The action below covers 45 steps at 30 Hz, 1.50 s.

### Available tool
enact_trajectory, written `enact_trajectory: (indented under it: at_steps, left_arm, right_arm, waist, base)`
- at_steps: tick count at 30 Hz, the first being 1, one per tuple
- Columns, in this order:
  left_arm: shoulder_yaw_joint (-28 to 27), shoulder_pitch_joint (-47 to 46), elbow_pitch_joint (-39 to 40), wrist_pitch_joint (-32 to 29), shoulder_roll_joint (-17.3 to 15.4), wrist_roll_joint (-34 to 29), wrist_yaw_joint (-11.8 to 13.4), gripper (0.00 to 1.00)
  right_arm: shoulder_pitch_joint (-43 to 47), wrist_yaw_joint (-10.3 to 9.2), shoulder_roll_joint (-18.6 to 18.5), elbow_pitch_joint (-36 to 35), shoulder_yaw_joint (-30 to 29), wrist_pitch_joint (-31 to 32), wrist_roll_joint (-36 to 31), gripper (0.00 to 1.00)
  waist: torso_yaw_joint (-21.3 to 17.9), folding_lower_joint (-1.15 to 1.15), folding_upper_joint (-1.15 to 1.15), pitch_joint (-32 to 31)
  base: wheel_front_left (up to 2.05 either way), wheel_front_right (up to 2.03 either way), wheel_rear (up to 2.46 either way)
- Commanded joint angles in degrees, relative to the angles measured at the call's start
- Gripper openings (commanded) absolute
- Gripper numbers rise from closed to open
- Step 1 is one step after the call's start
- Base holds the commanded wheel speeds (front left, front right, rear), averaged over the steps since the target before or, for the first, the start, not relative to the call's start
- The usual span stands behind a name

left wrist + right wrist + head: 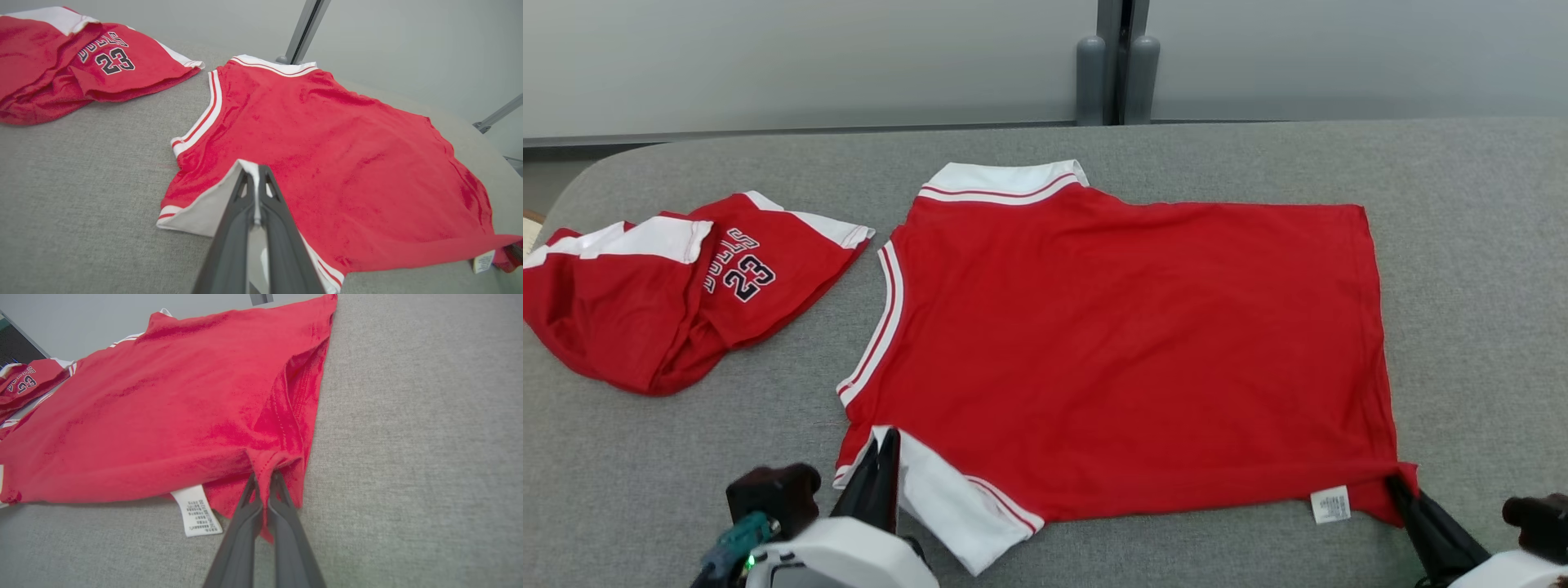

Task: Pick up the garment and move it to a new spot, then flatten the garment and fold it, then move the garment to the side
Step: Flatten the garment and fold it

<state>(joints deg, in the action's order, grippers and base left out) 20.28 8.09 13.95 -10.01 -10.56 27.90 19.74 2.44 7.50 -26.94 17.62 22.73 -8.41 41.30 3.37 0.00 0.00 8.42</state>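
Note:
A red jersey with white trim [1119, 343] lies spread flat on the grey table, collar end to the left, hem to the right. My left gripper [886, 441] is shut on the jersey's near white shoulder band [229, 192], which it lifts slightly. My right gripper [1401, 486] is shut on the jersey's near hem corner [265, 461], beside a white care label [198, 510]. The left wrist view has the left gripper [255, 175] pinching the white fabric, while the right wrist view has the right gripper [263, 477] pinching red fabric.
A second red garment with "23" printed on it [662, 286] lies crumpled at the table's left end. The grey padded table [1478, 245] extends right of the jersey. A grey post [1117, 61] stands behind the far edge against a pale wall.

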Motion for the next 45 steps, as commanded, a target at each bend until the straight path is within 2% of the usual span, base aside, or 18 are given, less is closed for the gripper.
enact_trajectory:
  at_steps: [1,8,14,23,24,25,26,27,28,29,34,37,41,45]
  left_arm:
    - [-0.63,-3.92,-1.83,0.63,0.52,0.73,-1.17,0.00]
    - [-2.30,-15.49,-10.17,1.48,3.17,3.99,-4.33,0.00]
    - [-3.49,-21.62,-15.89,2.43,4.25,5.91,-5.88,0.00]
    - [-4.92,-32.20,-25.14,9.24,5.58,6.53,-8.90,0.00]
    - [-4.97,-33.18,-26.26,10.30,5.74,6.52,-9.28,0.00]
    - [-4.95,-33.97,-27.72,10.86,5.90,6.54,-9.28,0.00]
    - [-4.71,-34.61,-29.22,11.46,6.05,6.53,-9.75,0.00]
    - [-4.54,-35.45,-30.42,12.30,6.24,6.71,-10.10,0.07]
    - [-4.63,-36.43,-31.57,13.65,6.37,6.87,-10.51,0.67]
    - [-4.46,-37.04,-32.95,14.84,6.50,6.88,-10.87,1.00]
    - [-3.08,-38.19,-37.09,23.40,6.79,3.36,-11.51,1.00]
    - [-3.00,-36.84,-36.41,25.09,6.87,-1.32,-9.74,1.00]
    - [-4.96,-31.64,-26.50,25.21,7.25,-9.78,-6.31,1.00]
    - [-4.88,-24.80,-19.32,25.18,7.39,-15.20,-4.03,1.00]
  right_arm:
    - [-1.85,-0.02,-1.24,-0.43,-0.39,0.68,0.96,0.00]
    - [-7.77,-0.02,-5.35,-1.19,0.11,1.17,2.22,0.00]
    - [-11.89,-0.02,-6.75,-1.65,1.90,1.94,3.98,0.00]
    - [-19.04,-0.02,-8.53,-1.40,5.20,1.00,10.27,0.00]
    - [-19.68,-0.02,-9.04,-1.13,5.37,0.29,10.60,0.31]
    - [-20.30,-0.02,-9.16,-1.11,5.68,-0.34,11.30,0.79]
    - [-20.75,-0.02,-9.23,-1.02,6.24,-0.90,11.86,1.00]
    - [-21.26,-0.02,-9.50,-0.94,6.67,-1.65,12.02,1.00]
    - [-21.73,-0.02,-9.80,-0.98,7.02,-2.35,12.38,1.00]
    - [-22.12,-0.02,-9.99,-0.95,7.56,-3.06,12.48,1.00]
    - [-22.63,-0.02,-10.47,-1.20,7.73,-6.47,9.76,1.00]
    - [-21.96,-0.02,-9.41,-3.72,3.34,-6.88,4.80,1.00]
    - [-17.22,-0.02,-5.75,-9.98,-5.99,-6.80,-4.18,1.00]
    - [-11.84,-0.02,-2.24,-14.66,-11.45,-6.82,-9.45,1.00]
  waist:
    - [-1.05,0.00,0.00,1.63]
    - [-2.03,0.00,0.00,4.54]
    - [-2.46,0.00,0.00,5.82]
    - [-2.20,0.00,0.00,8.93]
    - [-2.14,0.00,0.00,9.30]
    - [-2.10,0.00,0.00,9.65]
    - [-2.12,0.00,0.00,9.94]
    - [-2.14,0.00,0.00,10.30]
    - [-2.13,0.00,0.00,10.67]
    - [-2.15,0.00,0.00,10.94]
    - [-2.28,0.00,0.00,11.91]
    - [-2.48,0.00,0.00,12.19]
    - [-2.84,0.00,0.00,12.35]
    - [-3.03,0.00,0.00,11.25]
  base:
    - [0.00,0.00,0.00]
    - [0.00,0.00,0.00]
    - [0.00,0.00,0.00]
    - [0.00,0.00,0.00]
    - [0.00,0.00,0.00]
    - [0.00,0.00,0.00]
    - [0.00,0.00,0.00]
    - [0.00,0.00,0.00]
    - [0.00,0.00,0.00]
    - [0.00,0.00,0.00]
    - [0.00,0.00,0.00]
    - [0.00,0.00,0.00]
    - [0.00,0.00,0.00]
    - [0.00,0.00,0.00]
